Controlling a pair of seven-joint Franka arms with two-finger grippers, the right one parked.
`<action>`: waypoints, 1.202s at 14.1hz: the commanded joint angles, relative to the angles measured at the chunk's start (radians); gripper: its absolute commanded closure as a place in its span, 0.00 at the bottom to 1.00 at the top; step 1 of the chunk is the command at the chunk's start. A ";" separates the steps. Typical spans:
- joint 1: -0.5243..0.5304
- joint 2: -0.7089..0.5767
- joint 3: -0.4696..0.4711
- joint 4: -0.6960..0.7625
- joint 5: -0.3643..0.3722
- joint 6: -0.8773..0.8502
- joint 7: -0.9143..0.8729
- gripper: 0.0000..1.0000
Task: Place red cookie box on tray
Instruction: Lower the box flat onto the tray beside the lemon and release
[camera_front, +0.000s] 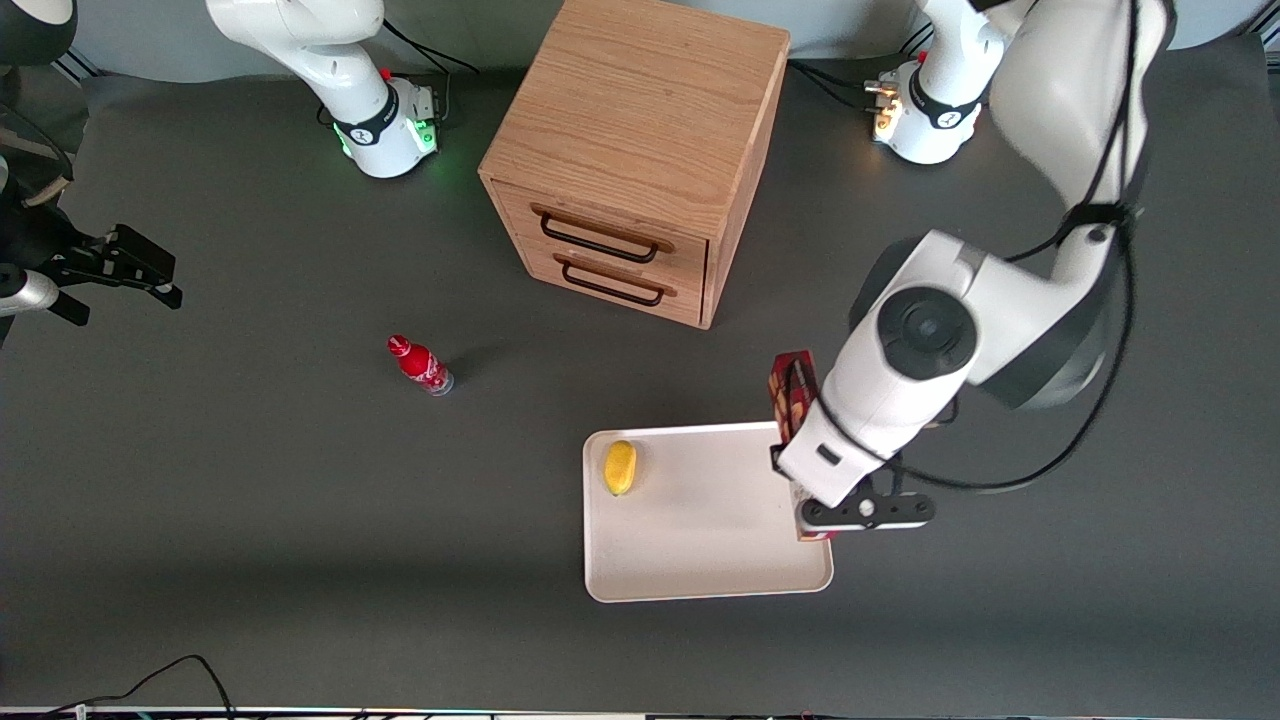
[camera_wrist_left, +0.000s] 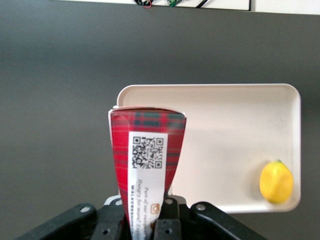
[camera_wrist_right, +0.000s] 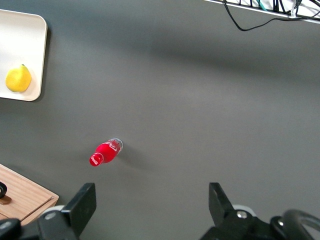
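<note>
My left gripper (camera_front: 812, 500) is shut on the red cookie box (camera_front: 790, 390), a long narrow tartan box. It holds the box over the edge of the cream-white tray (camera_front: 720, 530) that lies toward the working arm's end. In the left wrist view the fingers (camera_wrist_left: 169, 220) clamp the box (camera_wrist_left: 147, 150) on its broad faces. The box's white label with a QR code faces the camera, and its free end overlaps the tray's rim (camera_wrist_left: 122, 95). I cannot tell whether the box touches the tray. The arm hides the box's middle in the front view.
A yellow lemon (camera_front: 620, 467) lies on the tray near its parked-arm end; it also shows in the left wrist view (camera_wrist_left: 276, 181). A small red bottle (camera_front: 420, 364) lies on the table toward the parked arm's end. A wooden two-drawer cabinet (camera_front: 640, 150) stands farther from the front camera.
</note>
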 joint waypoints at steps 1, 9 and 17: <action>-0.057 0.098 0.068 0.039 0.028 0.113 -0.056 1.00; -0.106 0.239 0.154 0.075 0.051 0.176 -0.058 1.00; -0.100 0.238 0.154 0.061 0.105 0.208 -0.045 0.00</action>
